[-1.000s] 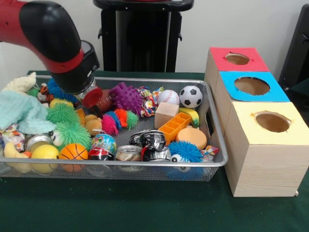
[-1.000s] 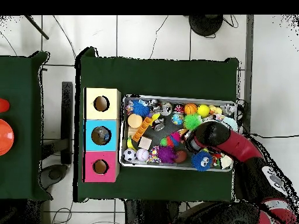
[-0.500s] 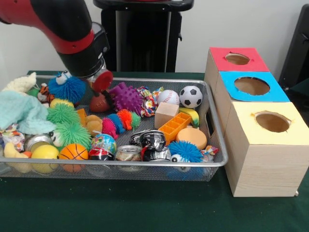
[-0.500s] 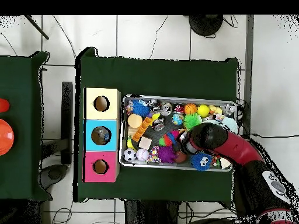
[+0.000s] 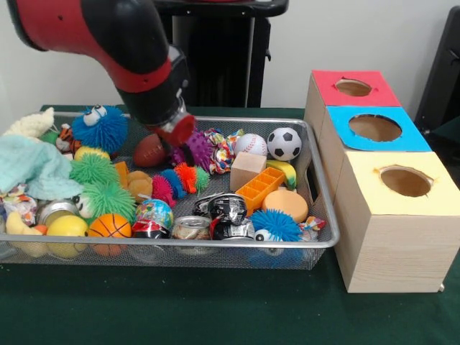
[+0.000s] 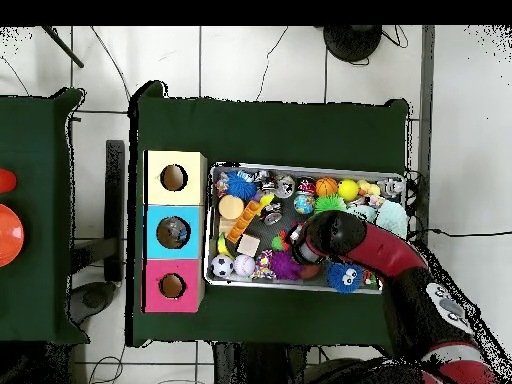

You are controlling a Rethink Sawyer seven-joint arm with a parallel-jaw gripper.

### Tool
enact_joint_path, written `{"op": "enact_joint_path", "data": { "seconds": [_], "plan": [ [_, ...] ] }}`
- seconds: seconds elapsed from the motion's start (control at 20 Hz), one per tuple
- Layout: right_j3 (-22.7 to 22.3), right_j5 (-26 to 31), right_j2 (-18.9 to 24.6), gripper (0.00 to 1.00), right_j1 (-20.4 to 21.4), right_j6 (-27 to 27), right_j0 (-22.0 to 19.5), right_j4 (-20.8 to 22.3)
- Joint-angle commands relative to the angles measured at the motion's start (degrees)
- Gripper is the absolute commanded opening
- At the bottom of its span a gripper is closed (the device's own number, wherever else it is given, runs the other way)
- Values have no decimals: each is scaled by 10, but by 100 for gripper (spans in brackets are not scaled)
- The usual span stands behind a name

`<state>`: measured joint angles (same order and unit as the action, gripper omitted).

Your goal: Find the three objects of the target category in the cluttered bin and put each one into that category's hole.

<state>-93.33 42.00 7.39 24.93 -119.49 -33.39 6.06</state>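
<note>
Tabletop [image 5: 215, 316] draped in dark green cloth. Resting directly on it: wire mesh bin [image 5: 320, 241], filled with toys and cans, and just beside the bin a row of three wooden boxes, each with a round hole in its coloured top. Red box [image 5: 352, 88] farthest back in the front view, blue box [image 5: 374, 128] in the middle, yellow box [image 5: 402, 183] nearest. Boxes touching one another in a line along the bin's short end.
</note>
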Motion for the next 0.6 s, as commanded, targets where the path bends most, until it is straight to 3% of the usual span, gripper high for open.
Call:
{"op": "enact_joint_path", "data": {
  "seconds": [0.05,0.3,0.45,0.6],
  "plan": [
    [76,-73,28,100,-70,-49,42,-2],
    [125,-16,-5,100,-64,-75,83,-13],
    [122,49,-1,100,-40,-78,88,-36],
    [105,65,17,100,-32,-75,80,-62]
  ]
}}
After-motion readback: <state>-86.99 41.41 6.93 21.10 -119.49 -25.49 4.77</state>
